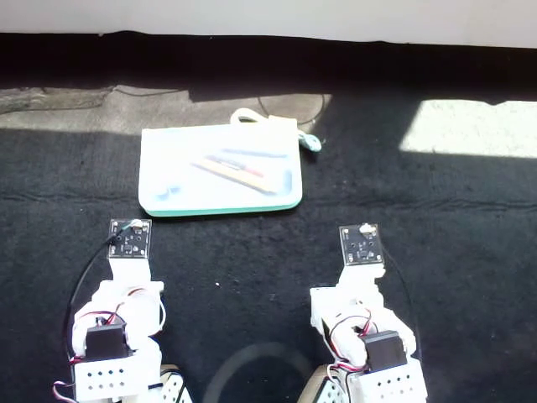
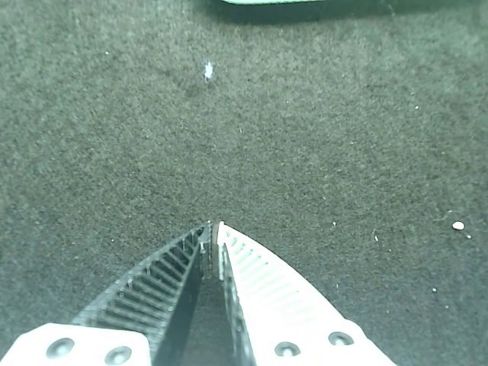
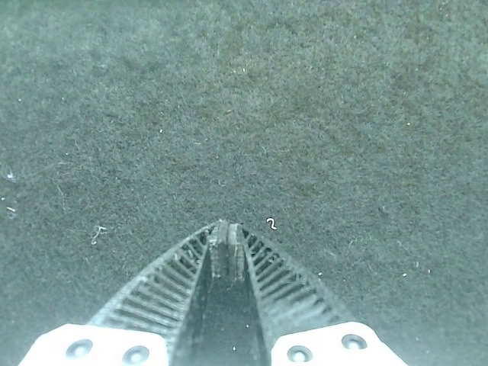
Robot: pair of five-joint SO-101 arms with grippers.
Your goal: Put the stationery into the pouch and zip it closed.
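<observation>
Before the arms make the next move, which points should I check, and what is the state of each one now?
1. Stationery inside the pouch: ok, it seems to show through the wall.
2. Pouch zipped closed: cannot tell.
3. Left pincer empty: ok, shut over bare cloth.
4. Right pincer empty: ok, shut.
5. Pouch lying flat and apart from both arms: ok.

Translucent pouch (image 1: 220, 171) lies flat, stationery (image 1: 235, 168) inside.
</observation>
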